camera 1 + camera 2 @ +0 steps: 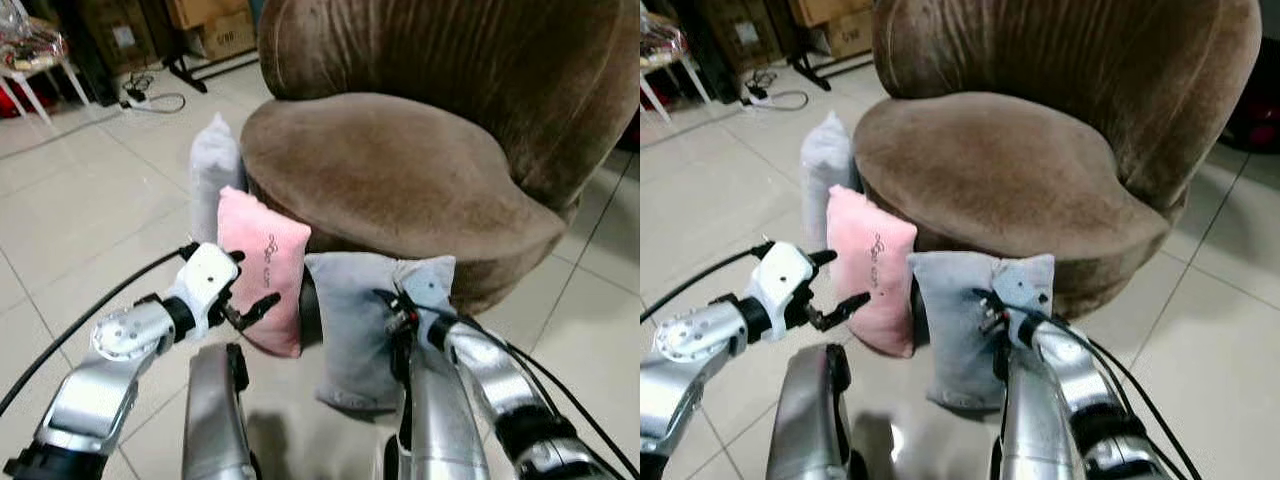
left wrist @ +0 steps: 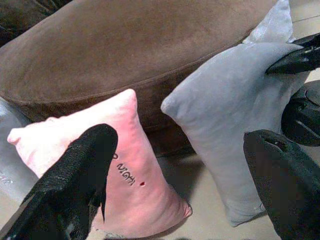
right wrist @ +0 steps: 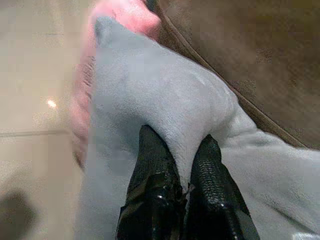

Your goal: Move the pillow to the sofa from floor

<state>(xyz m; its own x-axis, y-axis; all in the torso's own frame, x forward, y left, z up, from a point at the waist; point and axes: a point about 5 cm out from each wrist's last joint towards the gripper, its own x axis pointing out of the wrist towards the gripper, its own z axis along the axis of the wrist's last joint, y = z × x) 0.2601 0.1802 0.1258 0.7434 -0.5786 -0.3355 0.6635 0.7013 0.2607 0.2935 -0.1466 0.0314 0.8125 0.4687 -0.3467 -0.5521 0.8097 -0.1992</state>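
Right gripper (image 3: 182, 187) pinches fold at top edge of soft grey fabric pillow (image 1: 365, 325), standing on pale tiled floor (image 1: 90, 220) against brown velvet round sofa (image 1: 390, 170) just beyond. You keep pinch firm, lift straight, clear seat rim. Left gripper (image 2: 175, 175) wide, beside pink embroidered pillow (image 1: 262, 265); keep it clear.

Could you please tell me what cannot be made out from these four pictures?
- Lower right part of the grey pillow: covered by the robot's right arm in the eye views.
- Embroidered writing on the pink pillow: too small in the eye views, partly behind a left end effector finger in the left wrist view.
- Third, pale grey pillow: partly behind the pink pillow.
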